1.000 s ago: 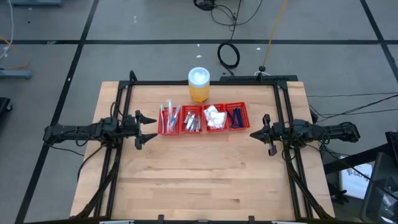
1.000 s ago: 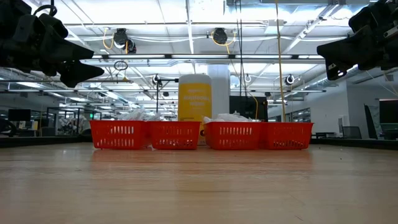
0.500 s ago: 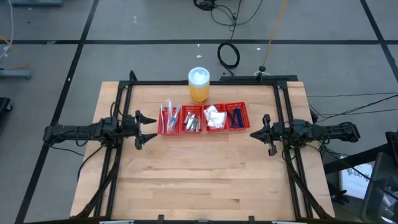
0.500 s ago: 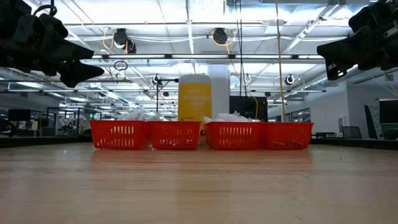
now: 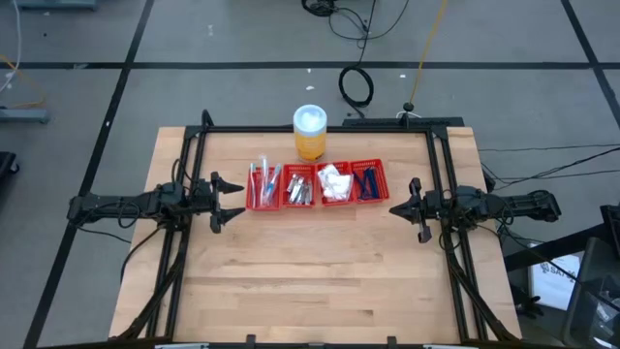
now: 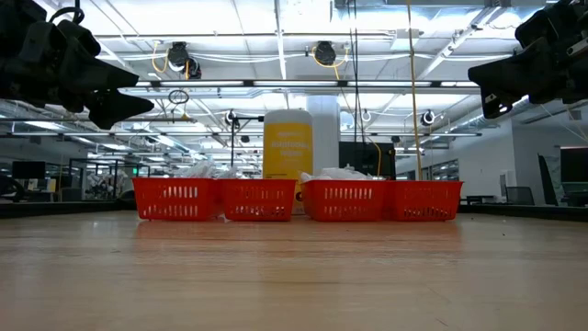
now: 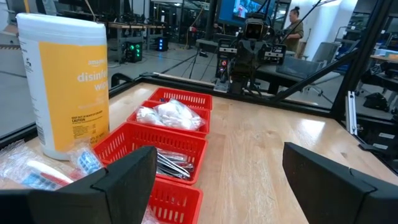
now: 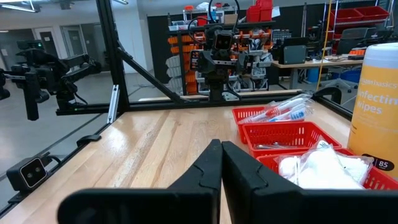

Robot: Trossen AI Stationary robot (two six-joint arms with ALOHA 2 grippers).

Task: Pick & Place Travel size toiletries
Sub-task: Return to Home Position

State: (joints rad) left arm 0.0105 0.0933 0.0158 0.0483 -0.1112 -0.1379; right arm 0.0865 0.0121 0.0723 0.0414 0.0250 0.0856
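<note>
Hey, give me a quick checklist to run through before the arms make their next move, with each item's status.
1. The left end effector open, empty: ok.
2. The right end effector shut on nothing: ok.
3. Both arms apart from the red baskets: ok.
4. The toiletries lying inside the baskets: ok.
5. The orange jar upright behind the baskets: ok.
6. Every item in its right basket: cannot tell.

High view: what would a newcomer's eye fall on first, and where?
Four red baskets of sorted toiletries sit mid-table, with an orange jar with a white lid behind them. The left gripper, open, and the right gripper, shut, hover at either side.
</note>
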